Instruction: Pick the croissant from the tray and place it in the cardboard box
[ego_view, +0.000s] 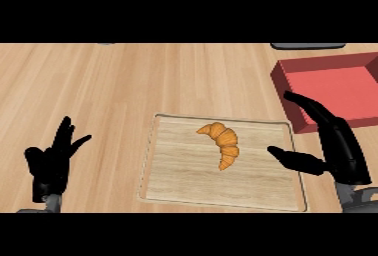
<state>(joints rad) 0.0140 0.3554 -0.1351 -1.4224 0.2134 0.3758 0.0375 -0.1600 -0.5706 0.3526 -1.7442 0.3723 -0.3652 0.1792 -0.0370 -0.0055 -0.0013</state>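
Note:
An orange croissant (222, 142) lies curved in the upper middle of a light wooden tray (177, 185) on the counter. My right hand (336, 150) hovers open over the tray's right edge, with its thumb pointing left toward the croissant and a gap between them. Its fingers stretch up toward a red open box (295, 107) at the upper right. My left hand (50, 165) rests open at the lower left, fingers up, well clear of the tray.
The red box is the only box in view, and its near left wall sits just above my right hand. A dark object (307, 46) shows at the counter's far edge, top right. Bare wood counter lies left of the tray.

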